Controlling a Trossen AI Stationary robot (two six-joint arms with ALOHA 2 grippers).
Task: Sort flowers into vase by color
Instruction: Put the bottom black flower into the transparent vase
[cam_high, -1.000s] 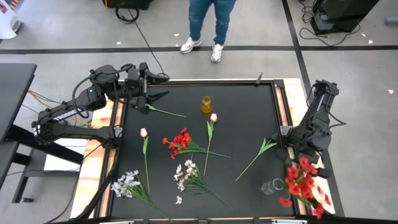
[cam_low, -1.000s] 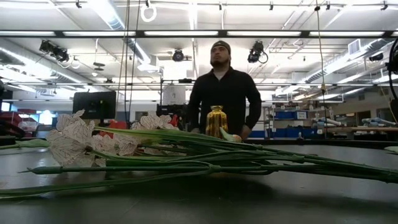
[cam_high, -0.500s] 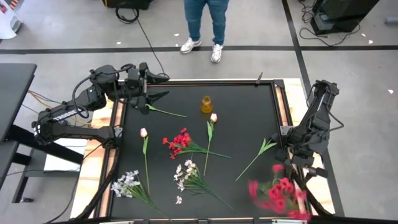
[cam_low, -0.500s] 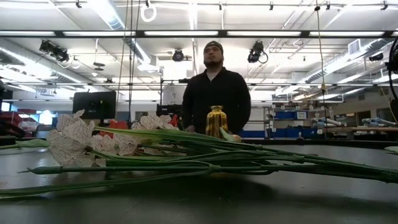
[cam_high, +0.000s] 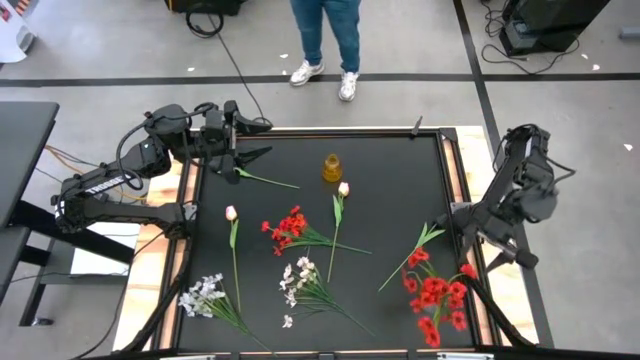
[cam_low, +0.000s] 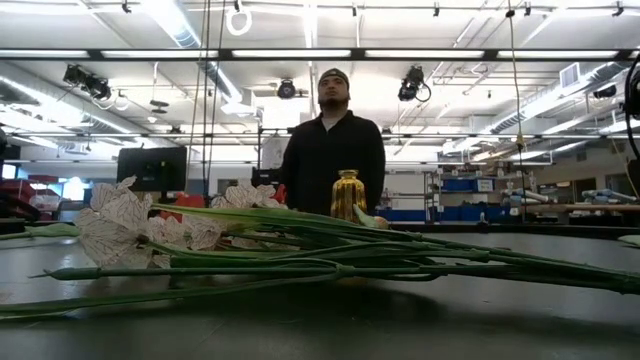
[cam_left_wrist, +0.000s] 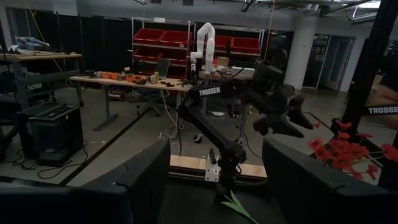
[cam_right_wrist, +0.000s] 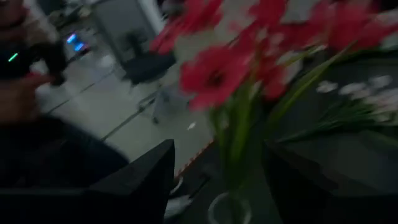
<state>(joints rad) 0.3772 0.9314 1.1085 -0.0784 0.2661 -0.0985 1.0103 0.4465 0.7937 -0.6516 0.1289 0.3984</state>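
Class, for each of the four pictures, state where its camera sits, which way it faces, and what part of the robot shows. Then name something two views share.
High view: above the table, looking straight down; both arms, left gripper, right gripper.
Low view: at tabletop height, looking level past white flowers to a person; no arm shows.
Left wrist view: on the left arm, facing across the table; own fingers and the right arm.
Right wrist view: on the right arm; own fingers, red flowers in a glass vase.
Shared: amber vase in high and low views.
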